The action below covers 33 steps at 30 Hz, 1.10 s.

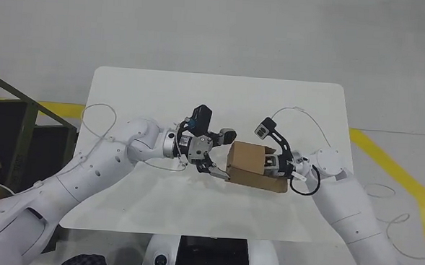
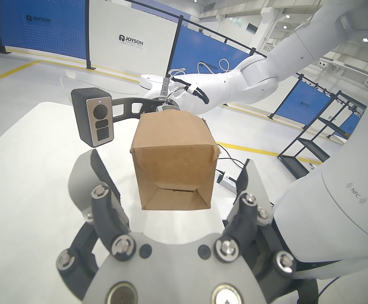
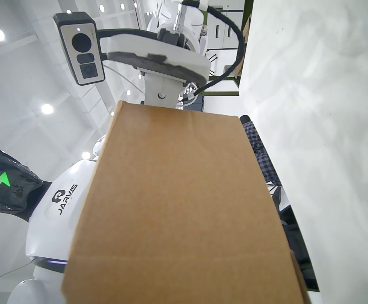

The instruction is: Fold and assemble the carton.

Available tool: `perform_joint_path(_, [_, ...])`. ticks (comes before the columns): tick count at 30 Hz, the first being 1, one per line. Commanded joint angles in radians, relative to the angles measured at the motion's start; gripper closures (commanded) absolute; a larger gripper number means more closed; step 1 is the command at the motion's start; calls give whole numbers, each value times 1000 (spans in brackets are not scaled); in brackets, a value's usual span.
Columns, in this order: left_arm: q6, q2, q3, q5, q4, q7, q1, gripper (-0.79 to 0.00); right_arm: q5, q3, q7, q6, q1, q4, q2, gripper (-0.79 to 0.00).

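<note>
Here's your brown cardboard carton [image 1: 256,162], held on its side over the white rounded table [image 1: 164,94], a little to the right of its middle and right between the two arms. Your left gripper [image 1: 220,154] sits just beside the carton's near end with its jaws spread wide, gripping nothing and a short gap off the cardboard. Your right gripper [image 1: 279,165] is up against the far end. It is clamped on the carton. The carton hangs well above the table.

In the left wrist view the end facing you looks folded shut. A trapezoid flap [image 2: 175,198] low on that face dips inward, and one upper corner [image 2: 214,149] is a bit rumpled.

My read is that you're at the end-closing step: the body is squared up and this face is nearly done. The next move calls for a straight, gentle approach with the left gripper to close its jaws on the near end. Keep it square, because a skewed grip could buckle the face or twist the carton at the far end.
</note>
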Motion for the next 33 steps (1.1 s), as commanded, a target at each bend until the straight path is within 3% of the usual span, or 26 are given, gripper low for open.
perform_joint_path(1, [0, -2, 8, -15, 0, -10, -3, -785, -10, -3, -3, -2, 1, -8, 0, 0])
perform_joint_path(13, [0, -13, 32, -44, 9, -55, -35, -785, -51, -20, -28, 3, 7, -28, -3, 0])
perform_joint_path(15, [0, -14, 32, -40, 11, -56, -36, -680, -54, -21, -31, 4, 10, -28, -3, 0])
perform_joint_path(25, [0, -14, 25, -30, 19, -56, -30, -400, -65, -19, -44, 9, 11, -32, -3, 0])
perform_joint_path(33, [0, -12, 15, -30, 13, -57, -22, -382, -77, -14, -58, 11, 8, -37, -1, 0])
